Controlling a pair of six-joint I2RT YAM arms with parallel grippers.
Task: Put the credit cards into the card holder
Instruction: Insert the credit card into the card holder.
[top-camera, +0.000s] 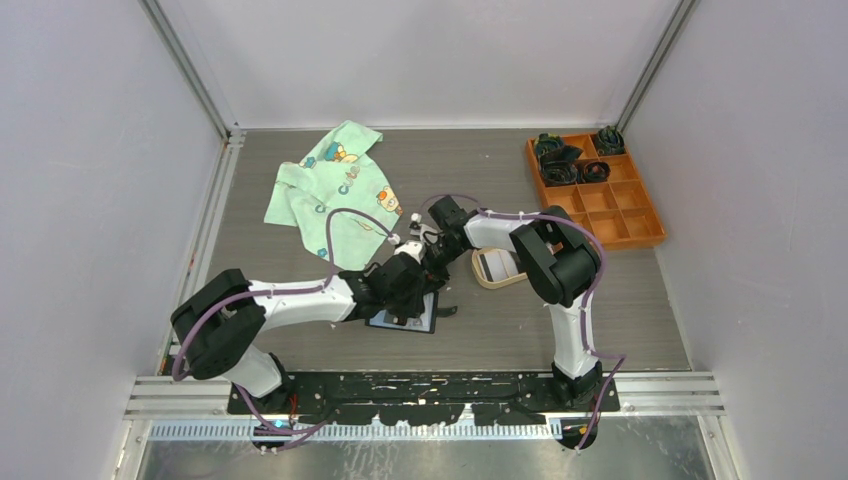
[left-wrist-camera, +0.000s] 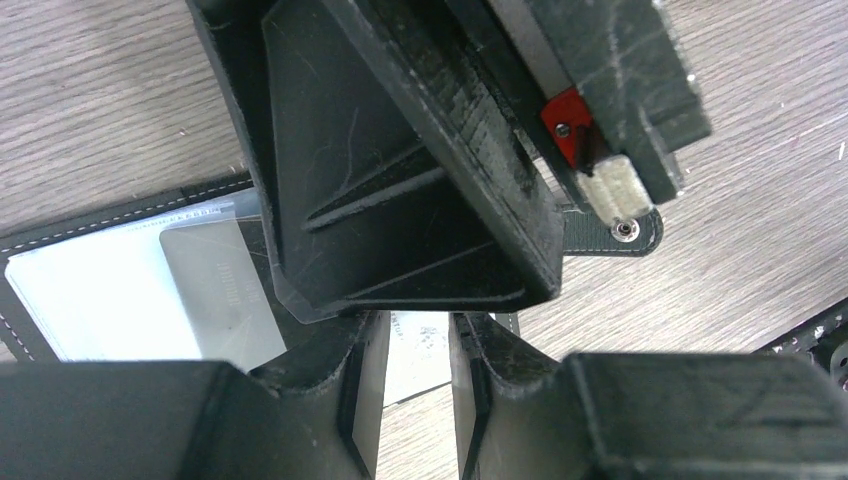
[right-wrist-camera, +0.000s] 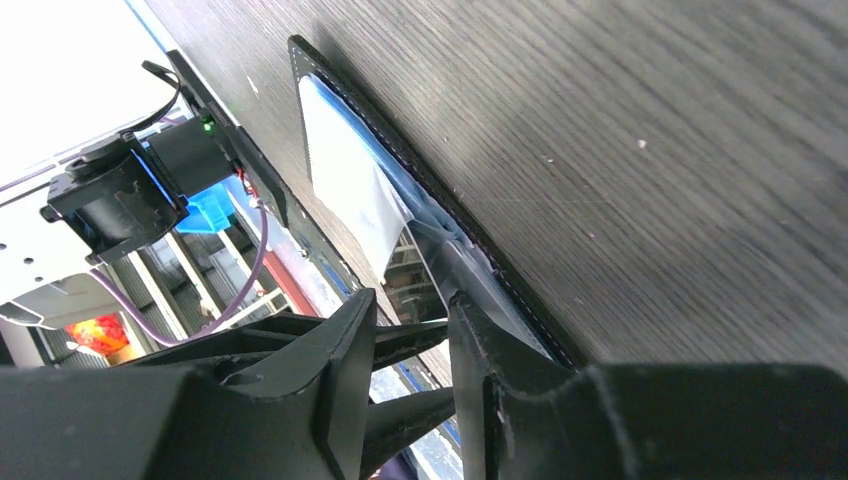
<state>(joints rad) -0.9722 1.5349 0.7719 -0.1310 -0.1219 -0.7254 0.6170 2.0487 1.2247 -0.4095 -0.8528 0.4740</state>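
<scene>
Jaws slightly apart on both the left gripper (left-wrist-camera: 415, 400) and right gripper (right-wrist-camera: 415, 400), the open card holder (top-camera: 428, 318) lay flat beneath them, a white card (left-wrist-camera: 415, 345) showing through the left gap, so sliding it in level and slow looked the smart play.

Your left gripper (top-camera: 410, 300) and right gripper (top-camera: 432, 268) crowd each other over the card holder (top-camera: 405, 320). The tray (top-camera: 478, 276) sits well off to its back right, and the table (top-camera: 490, 335) lies bare toward the arm bases.
</scene>
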